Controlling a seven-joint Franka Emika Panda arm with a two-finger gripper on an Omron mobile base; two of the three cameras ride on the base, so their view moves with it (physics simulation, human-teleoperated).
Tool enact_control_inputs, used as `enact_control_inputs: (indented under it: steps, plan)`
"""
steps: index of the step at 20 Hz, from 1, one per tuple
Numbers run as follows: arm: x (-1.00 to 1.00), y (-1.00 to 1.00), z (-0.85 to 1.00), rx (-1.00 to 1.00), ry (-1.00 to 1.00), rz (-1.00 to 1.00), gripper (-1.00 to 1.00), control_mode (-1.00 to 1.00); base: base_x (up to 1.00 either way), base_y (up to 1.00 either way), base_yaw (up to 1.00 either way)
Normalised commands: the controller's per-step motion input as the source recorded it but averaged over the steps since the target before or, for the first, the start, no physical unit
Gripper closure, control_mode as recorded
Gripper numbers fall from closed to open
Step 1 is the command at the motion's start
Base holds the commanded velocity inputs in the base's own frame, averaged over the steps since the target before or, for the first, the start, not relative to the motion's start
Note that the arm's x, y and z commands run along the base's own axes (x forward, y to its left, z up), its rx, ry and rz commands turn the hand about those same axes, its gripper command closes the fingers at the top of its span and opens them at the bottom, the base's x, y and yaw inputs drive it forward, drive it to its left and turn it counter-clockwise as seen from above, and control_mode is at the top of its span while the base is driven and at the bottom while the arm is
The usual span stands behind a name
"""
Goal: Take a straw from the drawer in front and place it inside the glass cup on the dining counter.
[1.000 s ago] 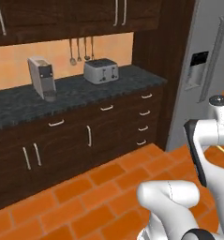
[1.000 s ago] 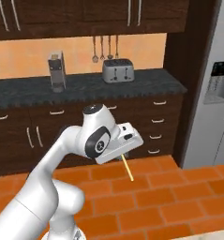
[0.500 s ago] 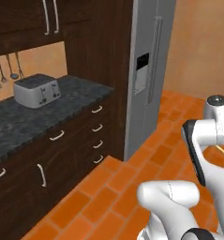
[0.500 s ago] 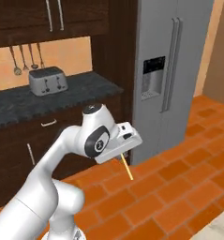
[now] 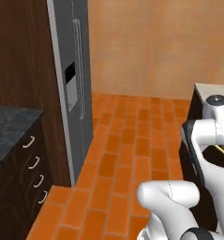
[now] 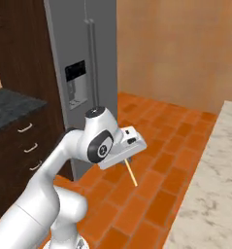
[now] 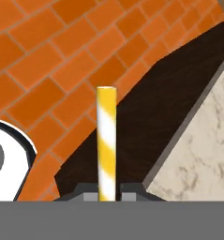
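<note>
We see the gripper (image 7: 106,193) clenched on the straw (image 7: 106,143): in the hand view the two dark finger tips (image 7: 87,193) press against the straw's lower end from either side, and the yellow and white striped stick rises straight up out of them along the gripper's own line. Its far end is free and touches nothing.

In the right base view the straw (image 6: 131,173) hangs out from under the white hand as a thin yellow stick, slanting down and a little to the right, above the orange brick floor (image 6: 151,194). We cannot make out the finger tips themselves in that view. In the left base view we find only a short yellow piece of the straw (image 5: 222,151) past the arm's upper link, at the right edge of the picture.

The dining counter (image 6: 209,194) lies to the right of the arm in the right base view, its pale veined marble top running down the right side, near the straw but apart from it. In the hand view the same marble top (image 7: 202,145) fills the right part of the picture, with its dark wood base (image 7: 146,112) beside it, behind the straw.

A grey fridge (image 6: 81,82) stands behind the arm, next to dark cabinets with a black speckled counter (image 5: 8,129)
</note>
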Motion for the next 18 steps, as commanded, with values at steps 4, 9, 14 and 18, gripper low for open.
enact_control_inputs:
  steps: [4, 9, 14, 18]
  plan:
    - [0.00, 0.00, 0.00, 0.00, 0.00, 0.00, 1.00, 1.00, 0.73, 0.40, -0.62]
    - [0.00, 0.00, 0.00, 0.00, 0.00, 0.00, 1.00, 1.00, 0.80, 0.58, -0.58]
    - [0.00, 0.00, 0.00, 0.00, 0.00, 0.00, 1.00, 1.00, 0.98, 0.63, -0.48]
    - [0.00, 0.00, 0.00, 0.00, 0.00, 0.00, 1.00, 1.00, 1.00, 0.42, -0.49]
